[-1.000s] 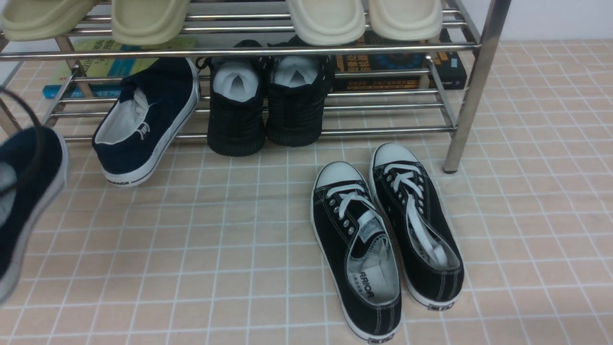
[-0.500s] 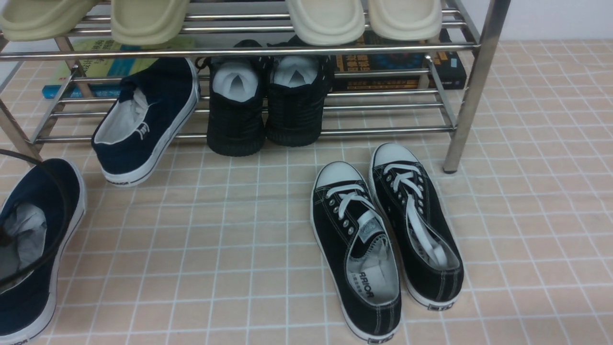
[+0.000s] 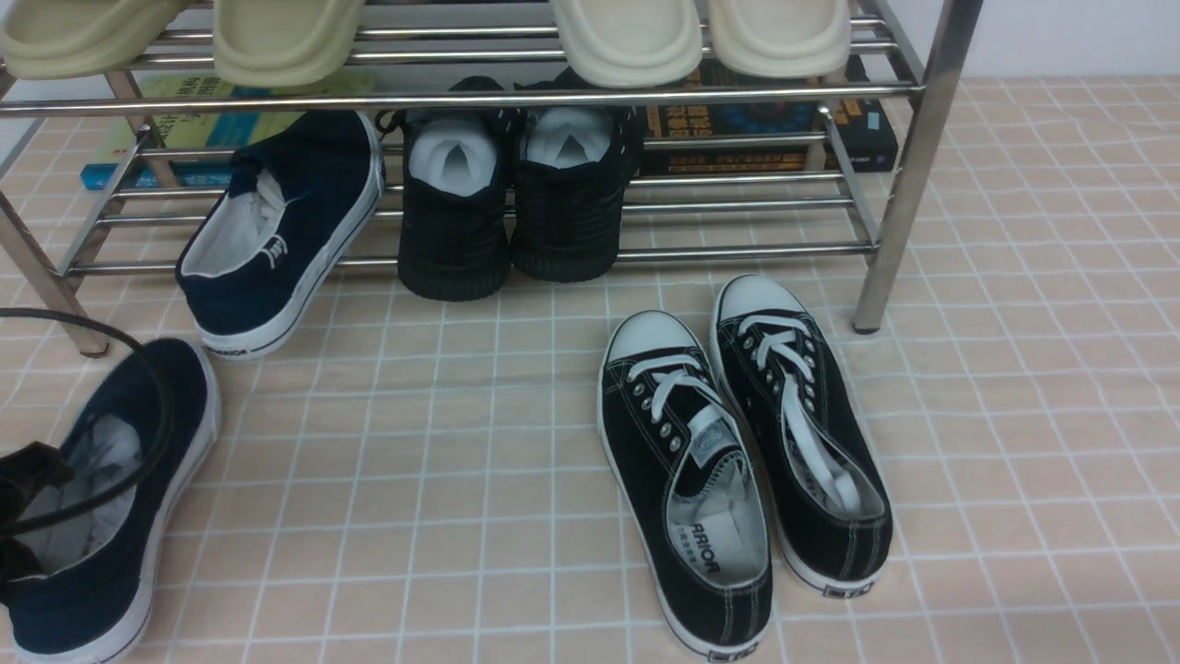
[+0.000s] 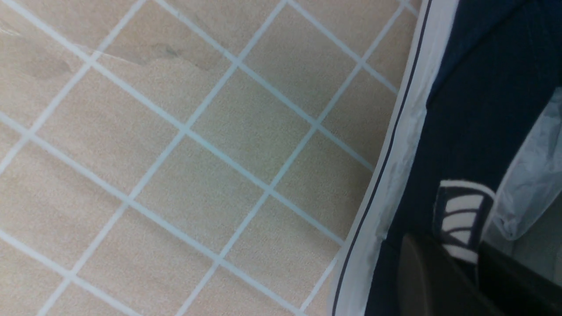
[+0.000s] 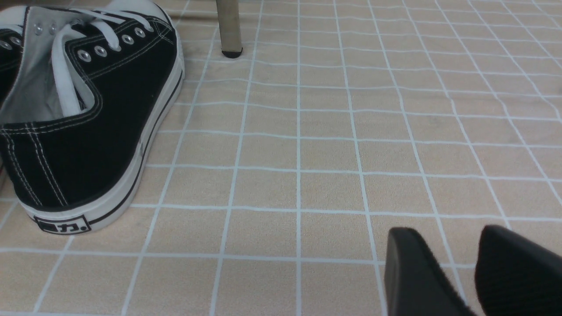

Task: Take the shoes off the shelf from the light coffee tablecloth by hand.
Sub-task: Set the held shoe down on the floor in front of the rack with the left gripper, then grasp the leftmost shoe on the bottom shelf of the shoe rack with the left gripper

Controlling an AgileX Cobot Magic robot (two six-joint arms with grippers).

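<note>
One navy shoe (image 3: 101, 516) with a white sole and white paper inside lies low on the light coffee tablecloth (image 3: 442, 480) at the front left. My left gripper (image 3: 18, 516) is shut on its collar. In the left wrist view the gripper (image 4: 476, 263) pinches the shoe's side wall (image 4: 465, 131) at the striped tab. The second navy shoe (image 3: 277, 240) lies on the lower tier of the chrome shelf (image 3: 737, 251), with its heel hanging over the front rod. My right gripper (image 5: 452, 245) hovers empty over the cloth, its jaws partly open.
A black lace-up pair (image 3: 737, 443) stands on the cloth in front of the shelf's right leg (image 3: 899, 221). A black knit pair (image 3: 512, 203) sits on the lower tier. Beige slippers (image 3: 627, 37) are on the upper tier and books (image 3: 765, 129) lie behind.
My left gripper has carried the navy shoe down and to the right. The shoe was raised and tilted at the left edge and now lies low on the cloth. Nothing else moved.
</note>
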